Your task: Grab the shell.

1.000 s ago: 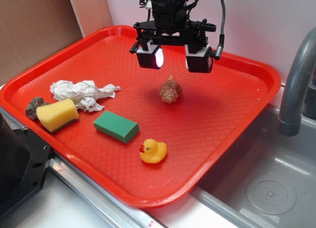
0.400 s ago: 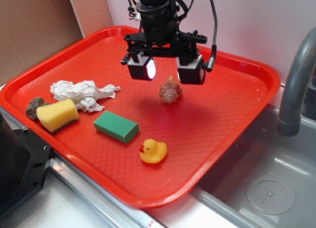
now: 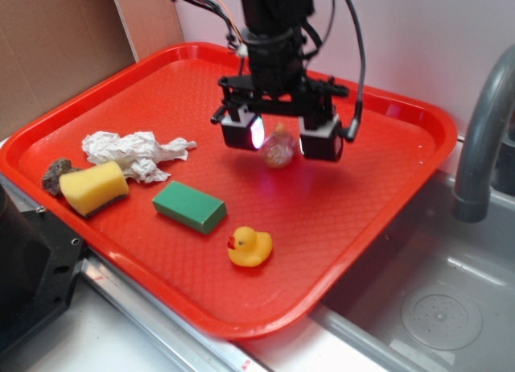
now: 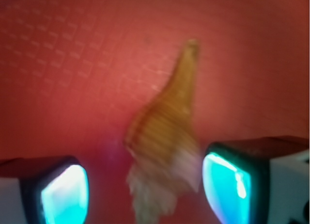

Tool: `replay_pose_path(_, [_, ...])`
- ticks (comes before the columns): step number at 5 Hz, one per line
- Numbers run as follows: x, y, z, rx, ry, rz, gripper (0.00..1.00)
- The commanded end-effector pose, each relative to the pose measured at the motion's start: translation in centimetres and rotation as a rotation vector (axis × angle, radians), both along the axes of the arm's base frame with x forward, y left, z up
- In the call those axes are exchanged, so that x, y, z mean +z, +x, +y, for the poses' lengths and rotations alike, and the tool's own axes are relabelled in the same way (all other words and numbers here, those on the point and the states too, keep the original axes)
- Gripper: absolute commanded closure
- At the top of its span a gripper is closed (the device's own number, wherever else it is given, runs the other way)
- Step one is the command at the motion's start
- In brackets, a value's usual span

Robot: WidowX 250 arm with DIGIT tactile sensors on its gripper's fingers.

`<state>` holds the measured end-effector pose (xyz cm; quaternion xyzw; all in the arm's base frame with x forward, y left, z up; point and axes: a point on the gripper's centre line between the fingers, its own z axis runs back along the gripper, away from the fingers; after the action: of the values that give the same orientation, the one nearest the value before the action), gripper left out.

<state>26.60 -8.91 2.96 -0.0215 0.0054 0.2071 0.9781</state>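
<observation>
The tan-and-brown spiral shell (image 3: pixel 277 149) lies on the red tray (image 3: pixel 378 187), right of its middle. My gripper (image 3: pixel 281 138) hangs low over it, open, with one finger on each side of the shell. In the wrist view the ridged shell (image 4: pixel 164 146) sits between the two glowing pads (image 4: pixel 65 195), nearer the right one, with its pointed tip aimed away from me. A gap shows on both sides, and nothing is gripped.
On the tray's left lie crumpled white paper (image 3: pixel 133 153), a yellow sponge (image 3: pixel 93 187) and a dark stone-like lump (image 3: pixel 55 173). A green block (image 3: pixel 189 206) and a rubber duck (image 3: pixel 249 246) sit nearer the front. A grey faucet (image 3: pixel 483 138) and sink (image 3: pixel 426 307) are at the right.
My gripper has come down from above the tray's back and forward, so its fingers now straddle the shell. The shell and other objects have not moved.
</observation>
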Motion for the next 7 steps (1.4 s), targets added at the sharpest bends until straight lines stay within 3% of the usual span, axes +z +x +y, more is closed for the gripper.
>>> replay_pose_path(1, [0.4,1.9,0.6,0.025,-0.004,-0.028,1.0])
replay_pose_path(2, [2.9,2.5,0.3,-0.02,-0.009,-0.069,1.0])
replay_pose_path(3, [8.0,3.4,-0.8,-0.267,-0.034,-0.133,1.0])
replay_pose_path(4, [13.0,2.8,3.1,-0.414,0.087,-0.239,1.0])
replay_pose_path(5, [16.9,0.4,6.6,-0.393,0.134,-0.078,1.0])
replay_pose_path(6, [17.8,-1.9,6.8,-0.427,0.016,0.017,1.0])
replay_pose_path(7, [18.1,-3.3,7.9,-0.332,-0.014,0.068,1.0])
